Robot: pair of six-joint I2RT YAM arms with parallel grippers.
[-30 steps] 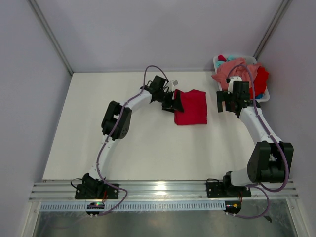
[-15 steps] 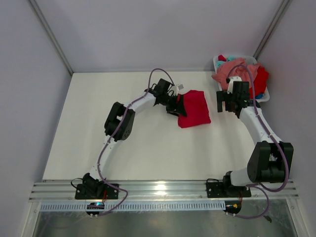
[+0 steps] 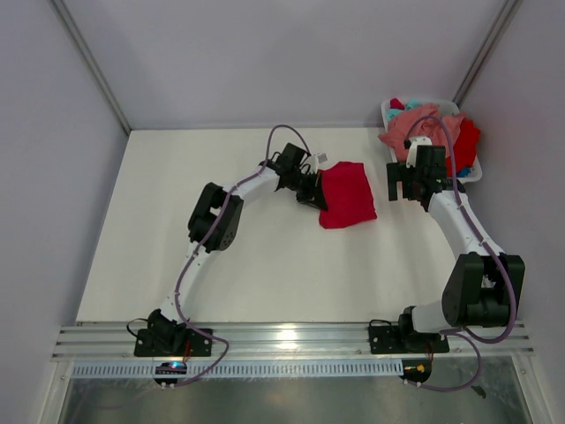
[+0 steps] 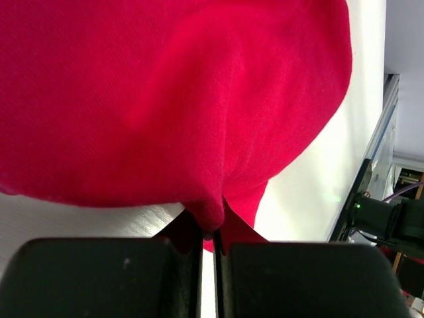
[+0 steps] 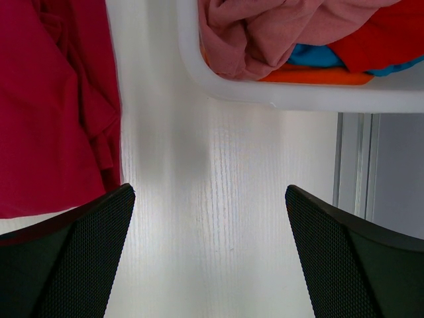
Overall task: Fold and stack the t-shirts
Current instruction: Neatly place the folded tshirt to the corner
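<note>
Arms: two, the left arm (image 3: 212,221) and the right arm (image 3: 468,238).
Fingers: two pairs, the left fingers (image 4: 207,242) and the right fingers (image 5: 209,218).
Shirts on the desk: one, the red t-shirt (image 3: 346,194), its edge between the left fingers.
Basket: one, the white basket (image 5: 265,93), just beyond the right fingers.
Heaped cloth in it: four colours, salmon pink cloth (image 3: 415,128), red cloth (image 3: 463,141), teal cloth (image 5: 315,56), orange cloth (image 5: 318,77); how many garments cannot be told.
Desk: one, the desk (image 3: 221,265).

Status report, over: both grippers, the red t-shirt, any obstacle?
Left gripper shut on red t-shirt edge. Right gripper open, empty, above table beside basket. Other t-shirts heaped in basket. No obstacle seen.
</note>
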